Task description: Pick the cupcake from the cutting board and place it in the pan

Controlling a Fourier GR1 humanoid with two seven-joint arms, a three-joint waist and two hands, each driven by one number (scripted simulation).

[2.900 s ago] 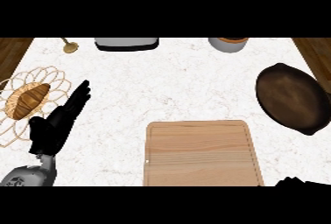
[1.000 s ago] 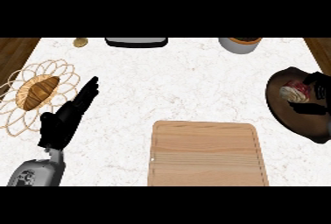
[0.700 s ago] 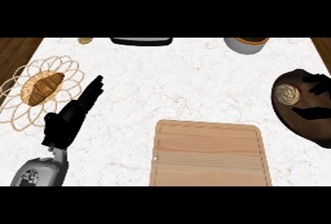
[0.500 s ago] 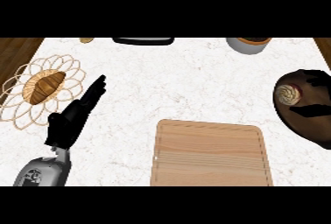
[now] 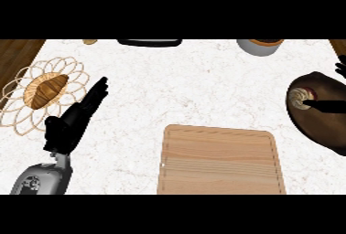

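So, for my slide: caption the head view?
White-frosted cupcake in dark round pan, black right hand beside it; bare wooden cutting board.

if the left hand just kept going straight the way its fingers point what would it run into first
The left hand points up and slightly right across bare counter. Nothing lies in that line until the dark object at the far edge, probably; the croissant sits off to its left.

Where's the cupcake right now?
In the head view, the cupcake sits inside the dark pan at the counter's right edge, with the right hand beside it, beyond the cutting board.
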